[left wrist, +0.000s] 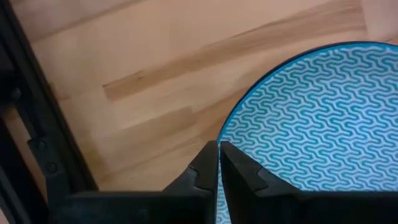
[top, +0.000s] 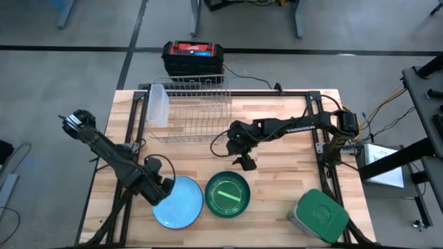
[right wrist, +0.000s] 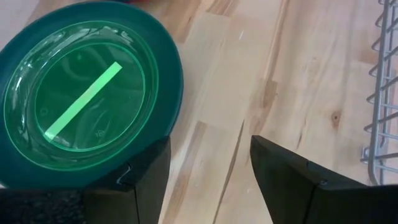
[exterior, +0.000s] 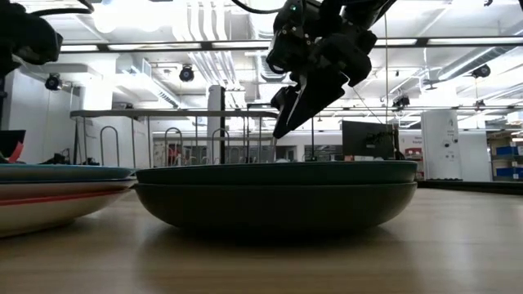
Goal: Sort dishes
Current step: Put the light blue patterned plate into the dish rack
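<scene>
Sorting looks barely begun: the light blue plate (top: 178,201) and green bowl (top: 228,194) sit near on the bench (top: 291,187), rack (top: 188,108) holding one pale dish, left hand (top: 162,189) closed at the plate's rim, right hand (top: 244,162) open above the bowl.

Two matte-black jointed arms, the right arm (top: 291,126) bearing pale lettering and trailing cables at its base, each ending in angular black fingers (right wrist: 292,177).
</scene>
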Available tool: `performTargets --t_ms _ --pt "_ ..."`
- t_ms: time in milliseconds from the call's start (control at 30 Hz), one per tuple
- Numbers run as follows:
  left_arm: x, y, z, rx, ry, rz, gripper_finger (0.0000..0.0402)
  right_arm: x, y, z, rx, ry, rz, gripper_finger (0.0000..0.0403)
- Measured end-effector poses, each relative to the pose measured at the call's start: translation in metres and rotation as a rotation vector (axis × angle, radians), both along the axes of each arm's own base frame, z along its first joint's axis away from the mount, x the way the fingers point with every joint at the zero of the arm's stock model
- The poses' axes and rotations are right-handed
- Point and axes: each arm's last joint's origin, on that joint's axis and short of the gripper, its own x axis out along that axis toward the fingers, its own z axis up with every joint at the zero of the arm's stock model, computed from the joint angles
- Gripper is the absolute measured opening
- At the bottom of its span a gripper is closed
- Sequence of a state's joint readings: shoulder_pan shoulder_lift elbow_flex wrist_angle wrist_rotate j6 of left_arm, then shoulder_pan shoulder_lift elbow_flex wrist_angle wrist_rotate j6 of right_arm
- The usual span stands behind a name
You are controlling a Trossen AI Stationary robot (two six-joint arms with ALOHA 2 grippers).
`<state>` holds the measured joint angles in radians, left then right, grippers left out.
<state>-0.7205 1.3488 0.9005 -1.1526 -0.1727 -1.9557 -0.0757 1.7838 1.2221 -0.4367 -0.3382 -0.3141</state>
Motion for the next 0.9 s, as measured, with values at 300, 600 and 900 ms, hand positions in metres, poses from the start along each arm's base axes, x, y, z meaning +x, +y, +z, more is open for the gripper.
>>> performTargets --t_ms 300,600,900 --pt "0.003 0.002 -0.01 0.106 0.008 0.157 0.0072 0.003 0.0 0.003 0.015 -0.035 -0.026 0.0219" --pt "0.014 -0.003 -0.016 0.083 0.111 0.129 0.0102 0.005 0.0 0.003 0.044 -0.038 -0.066 0.0225" --pt "0.019 -0.004 -0.015 0.111 0.079 0.102 0.0106 0.006 0.0 0.004 0.044 -0.053 -0.067 0.0223"
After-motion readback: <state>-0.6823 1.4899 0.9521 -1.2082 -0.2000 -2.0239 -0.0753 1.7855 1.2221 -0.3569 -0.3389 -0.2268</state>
